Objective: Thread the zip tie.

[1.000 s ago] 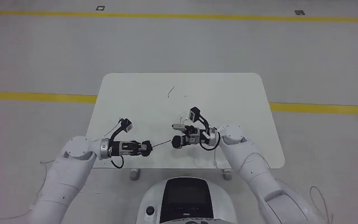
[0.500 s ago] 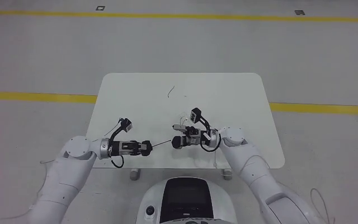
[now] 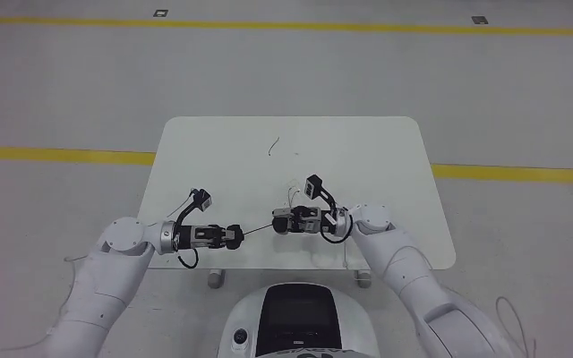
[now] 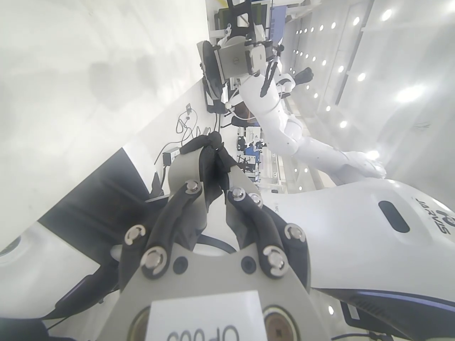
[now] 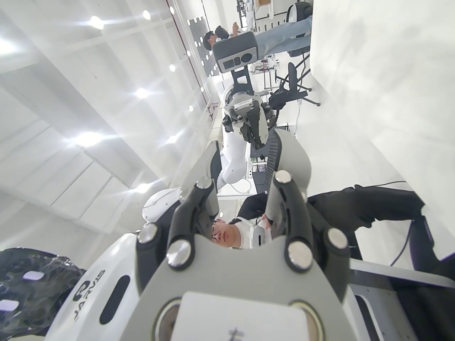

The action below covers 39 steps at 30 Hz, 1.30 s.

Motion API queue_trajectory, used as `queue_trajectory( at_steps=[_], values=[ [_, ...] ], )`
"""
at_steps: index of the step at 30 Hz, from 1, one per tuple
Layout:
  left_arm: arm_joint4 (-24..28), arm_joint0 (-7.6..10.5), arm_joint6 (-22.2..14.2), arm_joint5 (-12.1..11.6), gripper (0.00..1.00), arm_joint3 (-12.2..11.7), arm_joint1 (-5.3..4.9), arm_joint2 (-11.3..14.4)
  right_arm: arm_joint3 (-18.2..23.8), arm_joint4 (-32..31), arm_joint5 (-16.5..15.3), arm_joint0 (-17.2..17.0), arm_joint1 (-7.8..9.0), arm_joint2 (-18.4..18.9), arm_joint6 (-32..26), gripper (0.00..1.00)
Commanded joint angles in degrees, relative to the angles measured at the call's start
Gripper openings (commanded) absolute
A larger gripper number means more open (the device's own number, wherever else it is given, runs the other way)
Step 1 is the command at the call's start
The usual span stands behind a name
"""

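Zip tie (image 3: pixel 256 231) strung between the two grippers, over the near part of the table (image 3: pixel 376 152).
Left gripper (image 3: pixel 236 235) is pinched tight on one end of the thin dark strip. From there it runs straight across to the right gripper (image 3: pixel 277 223), whose fingers stand apart with a clear gap between them. The tip sits right at their ends; touching or not, can't tell. Farther back a spare tie (image 3: pixel 274 145) lies loose and slightly curved on the white top, well apart from both grippers.
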State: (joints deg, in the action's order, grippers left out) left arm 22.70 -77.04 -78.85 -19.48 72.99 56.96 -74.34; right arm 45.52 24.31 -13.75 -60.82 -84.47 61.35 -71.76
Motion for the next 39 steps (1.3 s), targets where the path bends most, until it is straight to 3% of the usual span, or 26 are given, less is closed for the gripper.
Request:
queue_trajectory(
  at_steps=[1,4,11,14,21,32,39],
  values=[
    [0.0,0.0,0.0,0.0,0.0,0.0,0.0,0.0,-0.5,0.2,-0.2,0.2,-0.04,-0.3,0.0,0.27],
    [0.0,0.0,0.0,0.0,0.0,0.0,0.0,0.0,-1.0,0.2,-0.4,0.6,-0.1,-1.0,0.0,0.27],
    [0.0,0.0,0.0,0.0,0.0,0.0,0.0,0.0,-1.7,-0.2,-1.7,1.0,-0.12,-2.3,-0.9,0.15],
    [0.0,0.0,0.0,0.0,0.0,0.0,0.0,0.0,-1.8,-0.4,-2.1,1.1,-0.05,-2.8,-1.4,0.19],
    [0.0,0.0,0.0,0.0,0.0,0.0,0.0,0.0,-1.7,-0.3,-3.0,1.3,0.07,-3.6,-2.1,0.18],
    [0.0,0.0,0.0,0.0,0.0,0.0,0.0,0.0,-1.9,0.4,-3.7,1.4,0.29,-4.4,-1.7,0.1],
    [0.0,0.0,0.0,0.0,0.0,0.0,0.0,0.0,-1.8,0.9,-3.9,1.4,0.51,-4.6,-1.5,0.1]
  ],
)
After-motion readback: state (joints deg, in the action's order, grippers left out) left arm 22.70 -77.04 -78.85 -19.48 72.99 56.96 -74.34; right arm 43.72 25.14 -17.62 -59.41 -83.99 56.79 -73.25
